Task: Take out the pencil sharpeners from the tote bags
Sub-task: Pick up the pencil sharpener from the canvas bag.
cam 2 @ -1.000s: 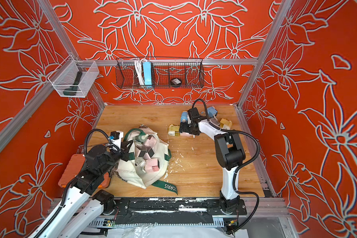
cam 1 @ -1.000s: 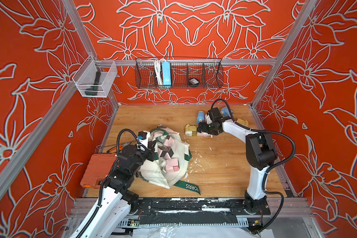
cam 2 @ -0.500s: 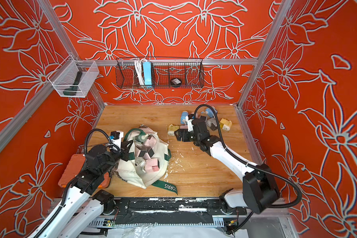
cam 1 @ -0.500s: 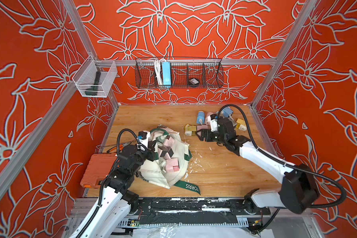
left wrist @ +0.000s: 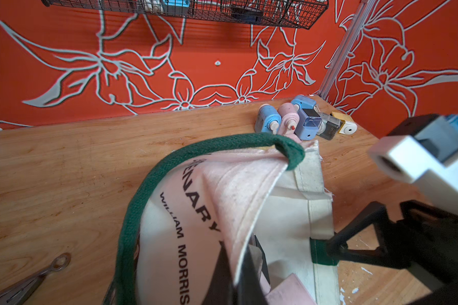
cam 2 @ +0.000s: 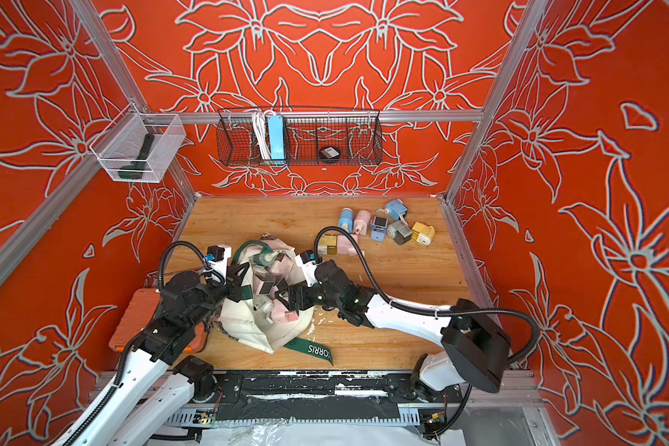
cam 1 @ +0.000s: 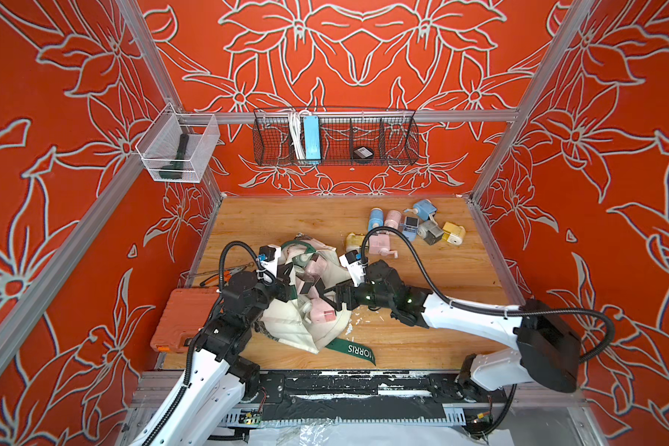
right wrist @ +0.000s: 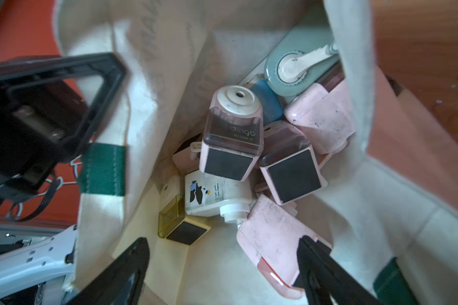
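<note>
The cream tote bag (cam 1: 286, 332) (cam 2: 248, 328) with green handles lies slumped on the wooden floor, its mouth held up. My left gripper (cam 1: 286, 282) (left wrist: 236, 274) is shut on the bag's cloth rim. Inside it lie several pencil sharpeners (right wrist: 233, 137), pink, white, yellow, blue and grey-green. My right gripper (cam 1: 329, 295) (cam 2: 286, 297) (right wrist: 222, 241) hangs open over the bag's mouth. One of its fingers (right wrist: 317, 264) is beside a pink sharpener (right wrist: 270, 237), the other stands well apart. Several more sharpeners (cam 1: 410, 228) (cam 2: 379, 228) (left wrist: 304, 121) lie on the floor at the back right.
An orange plastic case (cam 1: 178, 320) lies left of the bag, under my left arm. A metal tool (left wrist: 32, 280) lies on the floor near it. On the back wall hang a wire basket with a blue power strip (cam 1: 311, 137) and a clear bin (cam 1: 174, 154).
My right arm has swung from the sharpeners at the back right over to the bag's mouth, gripper open. The left gripper has kept its hold on the rim.
</note>
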